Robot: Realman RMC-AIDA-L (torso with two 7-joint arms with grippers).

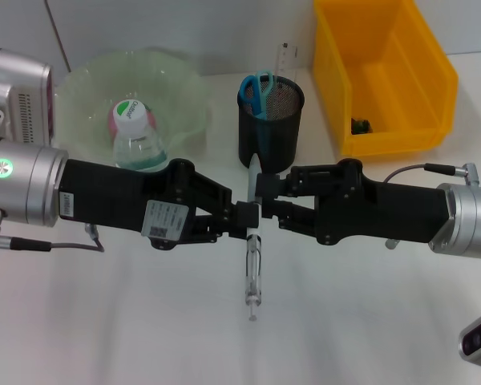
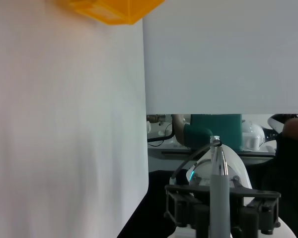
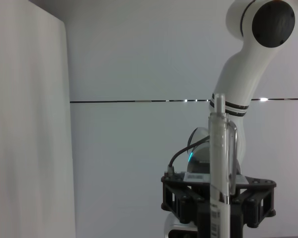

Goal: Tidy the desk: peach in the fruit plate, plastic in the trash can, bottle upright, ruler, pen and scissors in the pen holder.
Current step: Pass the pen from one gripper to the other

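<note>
Head view: both arms meet at mid-table over the white table [image 1: 104,321]. The pen [image 1: 252,265], a slim clear-barrelled stick with a grey end, lies along the near–far line between the two grippers. The left gripper [image 1: 242,216] is clamped on its middle. The right gripper [image 1: 264,200] presses against the pen's far part from the other side; whether those fingers are truly closed on it I cannot tell.

Far of the grippers stands the pen holder [image 1: 270,120], a black wire-mesh cylinder, holding the blue-handled scissors [image 1: 256,90] and the clear ruler [image 1: 284,60]. Far left sits the fruit plate [image 1: 88,100], translucent pale green with a scalloped rim. In front of it the bottle [image 1: 136,140] stands upright, clear plastic with a white-and-green cap. Far right is the trash can [image 1: 385,72], a glossy yellow open bin with something dark inside.

Left wrist view only: the pen's grey tapered end [image 2: 218,193], seen side-on against the right gripper's black body [image 2: 221,208].

Right wrist view only: the clear barrel with its clip and printed label [image 3: 221,168], standing before the left gripper's black frame [image 3: 218,201].
</note>
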